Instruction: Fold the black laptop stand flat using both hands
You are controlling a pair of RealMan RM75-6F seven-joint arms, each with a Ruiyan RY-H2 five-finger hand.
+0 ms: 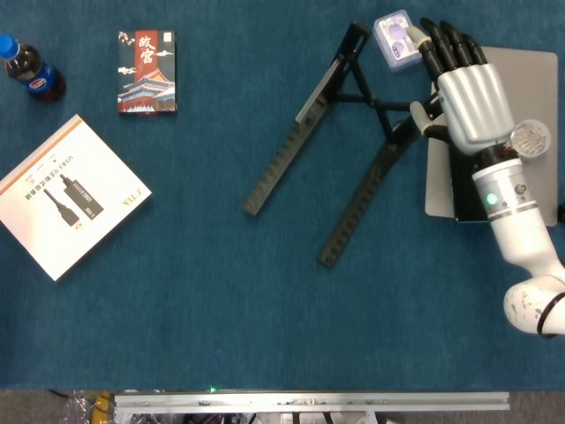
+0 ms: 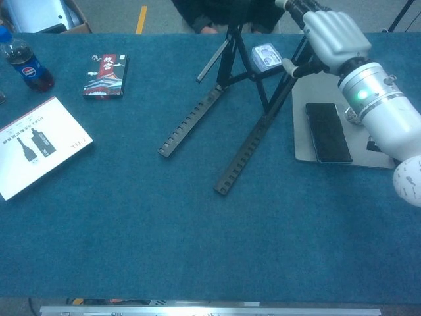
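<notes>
A table covered in blue-green carpet-like cloth (image 1: 177, 300) carries everything. At its far left stands a cola bottle with a blue cap (image 1: 29, 69), with a dark card box printed with a red building (image 1: 146, 71) to its right and a white USB adapter box nearer, at the left edge. The black laptop stand (image 1: 340, 150) rests on its two notched rails right of centre, a small clear box with a purple-printed insert (image 1: 395, 40) lies at the far side beside it, and a grey mat (image 1: 530, 71) lies at the right.
</notes>
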